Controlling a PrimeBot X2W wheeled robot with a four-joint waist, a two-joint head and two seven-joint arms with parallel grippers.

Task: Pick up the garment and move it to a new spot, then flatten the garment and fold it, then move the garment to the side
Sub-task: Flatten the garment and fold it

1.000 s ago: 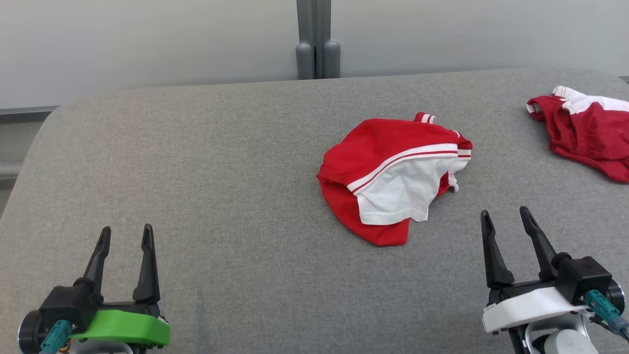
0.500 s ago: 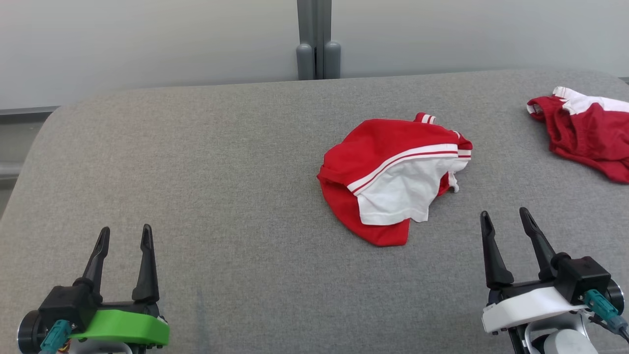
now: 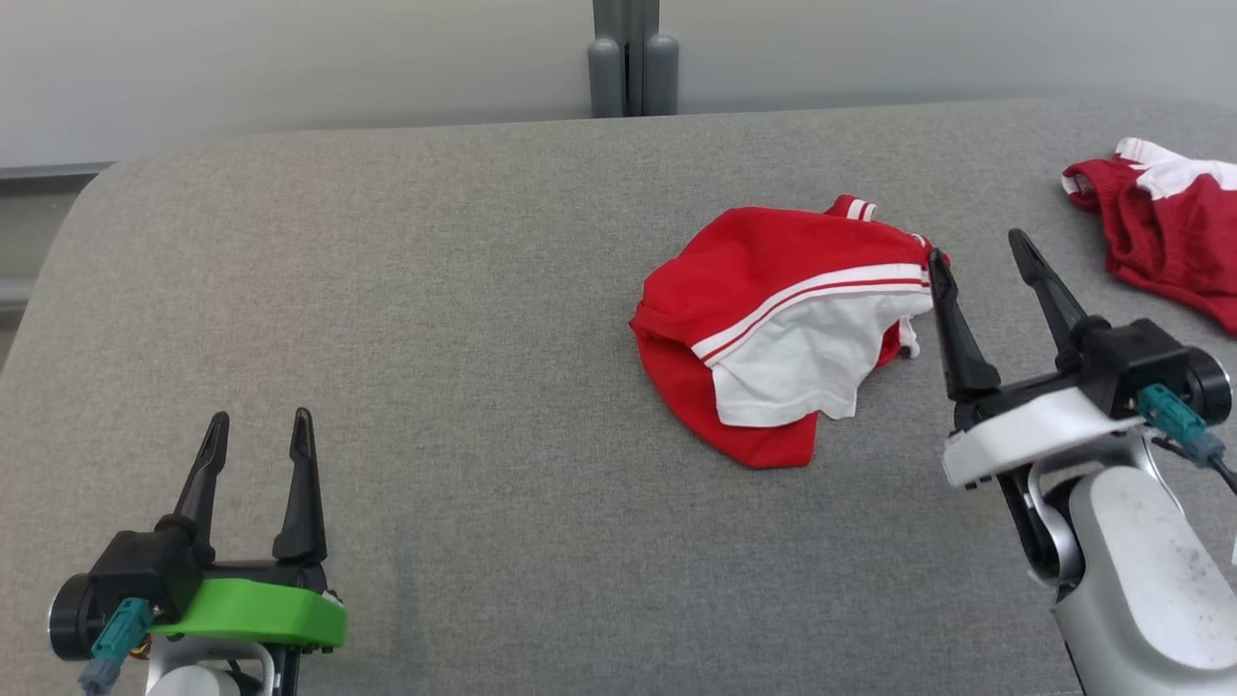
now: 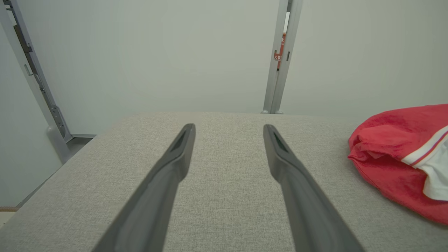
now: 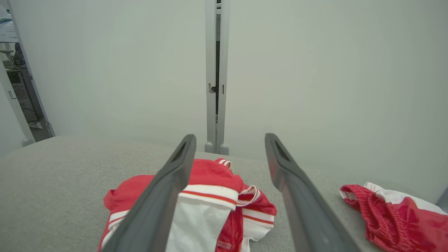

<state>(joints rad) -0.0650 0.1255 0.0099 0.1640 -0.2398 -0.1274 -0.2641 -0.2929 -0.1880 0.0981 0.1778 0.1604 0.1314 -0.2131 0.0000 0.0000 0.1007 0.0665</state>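
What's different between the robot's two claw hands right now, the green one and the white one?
The left gripper has a green base; the right gripper has a white one. The left gripper sits back over the bare grey surface, well apart from the red and white garment; the right gripper is farther forward, one fingertip at the garment's right edge. Both are open, hold nothing, and have two long dark fingers.

Soft even light (faint shadows)

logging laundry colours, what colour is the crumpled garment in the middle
The crumpled fabric garment is red with a white panel and red-white stripe trim; head view best.
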